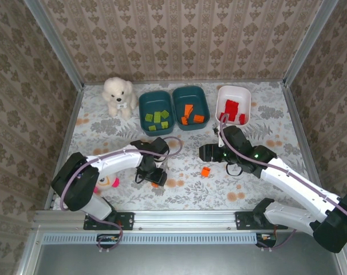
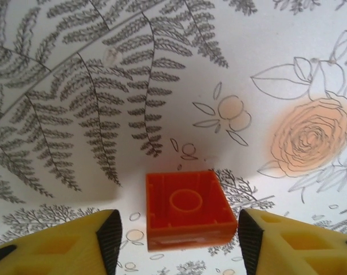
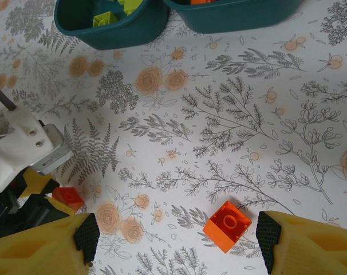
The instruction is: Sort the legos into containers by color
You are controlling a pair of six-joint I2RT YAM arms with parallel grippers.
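Left fingers [image 2: 76, 249], wide open and empty, straddle an upturned orange lego [image 2: 188, 209] at lower centre. Right fingers [image 3: 299, 240], wider open and empty, flank a second orange lego [image 3: 228, 225], turned cornerwise on the tabletop [image 3: 248, 114]. Closing on its corners could spin it loose, short of the teal container [image 1: 190, 97], upper centre.

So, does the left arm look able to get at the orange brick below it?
Probably yes: the brick lies on bare table between the left gripper's open fingers, with nothing in the way.
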